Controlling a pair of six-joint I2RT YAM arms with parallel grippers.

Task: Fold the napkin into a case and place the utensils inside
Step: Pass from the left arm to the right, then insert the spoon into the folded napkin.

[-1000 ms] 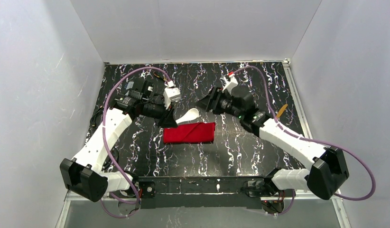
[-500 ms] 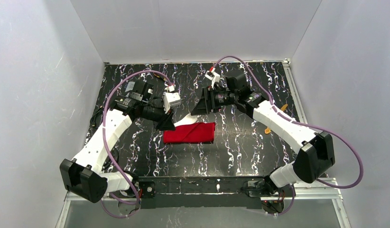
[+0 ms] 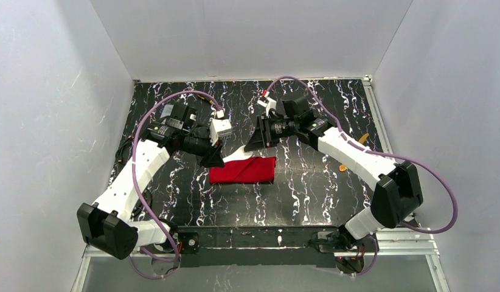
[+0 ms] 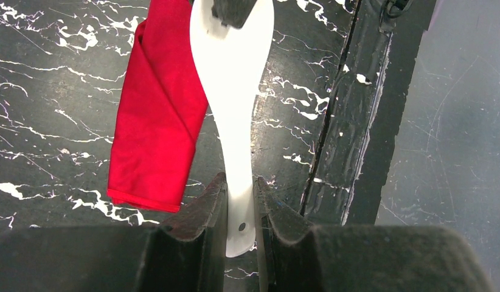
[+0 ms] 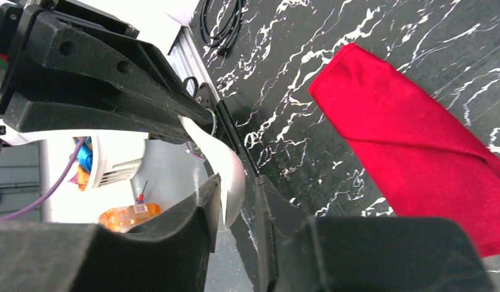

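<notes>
Over the middle of the black marbled table (image 3: pixel 308 194), you're looking at the napkin (image 3: pixel 243 170) lying flat as a narrow red case with its diagonal edge showing, so the folding is reading as done. Your left gripper (image 4: pixel 238 185) is clamping the white spoon (image 4: pixel 232 91) by the tip of its handle, holding it just beside the case's far long edge, bowl pointing toward the other arm. Your right gripper (image 5: pixel 238 182) is straddling that bowl, one finger on each side, but whether it's actually pinching I can't tell, since a sliver of gap is showing on one side. To my eye you're setting up a hand-over or a re-grip. Nothing is sitting inside the case yet: the spoon is up between the grippers, and the yellow-gold utensil (image 3: pixel 365 138) is lying well off to the right, partly hidden under your right arm
</notes>
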